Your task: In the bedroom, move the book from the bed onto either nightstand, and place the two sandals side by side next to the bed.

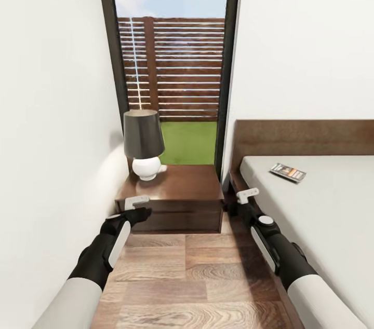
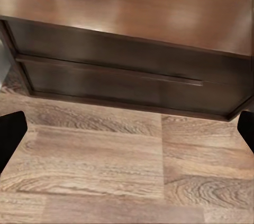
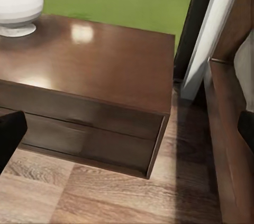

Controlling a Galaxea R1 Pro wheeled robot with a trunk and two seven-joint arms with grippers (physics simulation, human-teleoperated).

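Observation:
The book (image 1: 288, 172), with an orange band on its cover, lies flat on the pale mattress of the bed (image 1: 327, 215) near the dark headboard. The reddish-brown nightstand (image 1: 184, 183) stands between the left wall and the bed, under the window. My left gripper (image 1: 139, 207) hovers open in front of the nightstand's left front corner, above the floor. My right gripper (image 1: 240, 202) is open too, held up in front of the gap between the nightstand (image 3: 106, 60) and the bed frame (image 3: 227, 107). Neither gripper holds anything. The drawer fronts of the nightstand (image 2: 132, 70) face my left gripper (image 2: 127, 134).
A lamp (image 1: 144, 142) with a dark shade and round white base takes the back left of the nightstand top; the right part of that top is bare. The white wall (image 1: 52, 137) is close on the left. Wood-plank floor (image 1: 187, 277) runs between wall and bed.

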